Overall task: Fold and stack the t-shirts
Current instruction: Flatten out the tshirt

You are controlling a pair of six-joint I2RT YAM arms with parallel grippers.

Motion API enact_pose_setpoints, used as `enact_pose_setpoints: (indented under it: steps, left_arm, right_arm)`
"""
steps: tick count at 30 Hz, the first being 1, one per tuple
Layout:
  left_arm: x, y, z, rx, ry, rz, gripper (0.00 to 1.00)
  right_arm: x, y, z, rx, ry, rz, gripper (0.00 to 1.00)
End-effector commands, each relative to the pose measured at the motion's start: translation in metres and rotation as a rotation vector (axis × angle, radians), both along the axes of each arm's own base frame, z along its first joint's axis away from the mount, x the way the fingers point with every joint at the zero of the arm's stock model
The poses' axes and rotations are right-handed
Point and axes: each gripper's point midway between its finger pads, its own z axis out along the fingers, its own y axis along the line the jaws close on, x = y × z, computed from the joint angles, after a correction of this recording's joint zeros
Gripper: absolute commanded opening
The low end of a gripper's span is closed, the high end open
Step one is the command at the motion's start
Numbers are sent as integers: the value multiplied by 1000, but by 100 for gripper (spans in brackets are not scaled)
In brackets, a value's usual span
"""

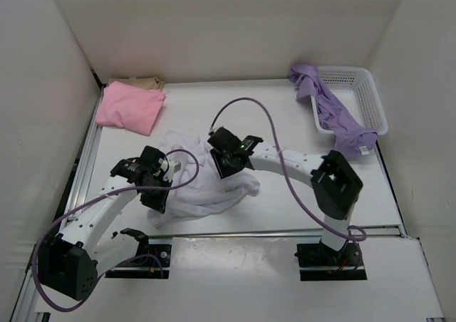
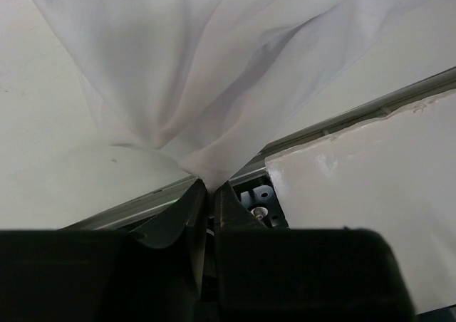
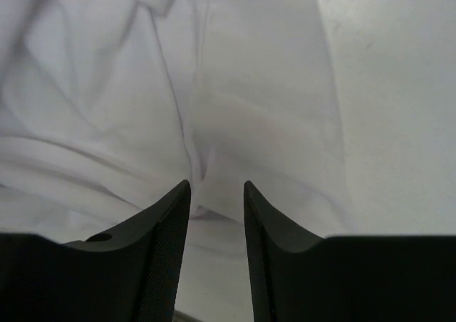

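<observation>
The white t-shirt [image 1: 214, 197] lies crumpled near the middle of the bench [image 1: 192, 105], a loose heap running from the centre toward 7 o'clock. The left end effector [image 1: 158, 199] sits at the heap's 8 o'clock edge. Its wrist view shows the two fingers [image 2: 178, 211] pressed together on a pinch of the white cloth — the fabric fans up and away from that pinch, above the bench's near edge. The right end effector [image 1: 226, 167] hangs over the upper part of the heap, toward 1 o'clock of its middle. Its fingers [image 3: 167, 222] stand apart, with wrinkled white cloth showing through the gap and nothing clamped between them. At 10 o'clock, near the far left corner, the pink t-shirt [image 1: 130, 108] lies folded on the tan t-shirt [image 1: 146, 84], of which only a strip shows behind it. At 2 o'clock the lavender t-shirt [image 1: 335, 115] is draped unfolded across the white mesh basket [image 1: 370, 97] — partly inside, partly trailing over its rim onto the bench.
</observation>
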Motion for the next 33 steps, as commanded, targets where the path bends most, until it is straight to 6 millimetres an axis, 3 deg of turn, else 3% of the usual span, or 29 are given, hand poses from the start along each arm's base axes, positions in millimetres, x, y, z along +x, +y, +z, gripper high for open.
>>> enact_pose_setpoints:
  steps: [1, 7, 11, 14, 16, 21, 25, 30, 32, 33]
  left_arm:
    - [-3, -4, 2, -25, -9, -9, 20]
    - [0, -5, 0, -29, -19, -9, 26]
    - [2, -5, -2, -29, -18, -9, 26]
    - [4, -6, -3, -29, -19, -9, 12]
    - [8, -4, -4, -10, -32, -5, 10]
    - [33, 4, 9, 39, -135, 27, 10]
    - [54, 13, 21, 78, -217, 67, 10]
    - [55, 8, 29, 52, -214, 60, 10]
    - [69, 12, 33, 80, -266, 77, 10]
    - [79, 24, 36, 138, -312, 111, 10]
  right_arm:
    - [-9, 11, -17, -55, 69, 145, 41]
    - [-19, 23, -37, -70, 146, 193, 45]
    - [-20, 9, -50, -140, 163, 151, 45]
    - [-20, 2, -53, -167, 164, 130, 14]
    - [-21, -1, -53, -169, 164, 103, 0]
    - [8, -21, -18, -65, 149, -38, 0]
    - [50, -42, 42, 134, 89, -158, 0]
    - [67, -52, 95, 186, -34, -154, 0]
    - [79, -75, 112, 185, -93, -238, 0]
    - [97, -101, 137, 232, -154, -320, 0]
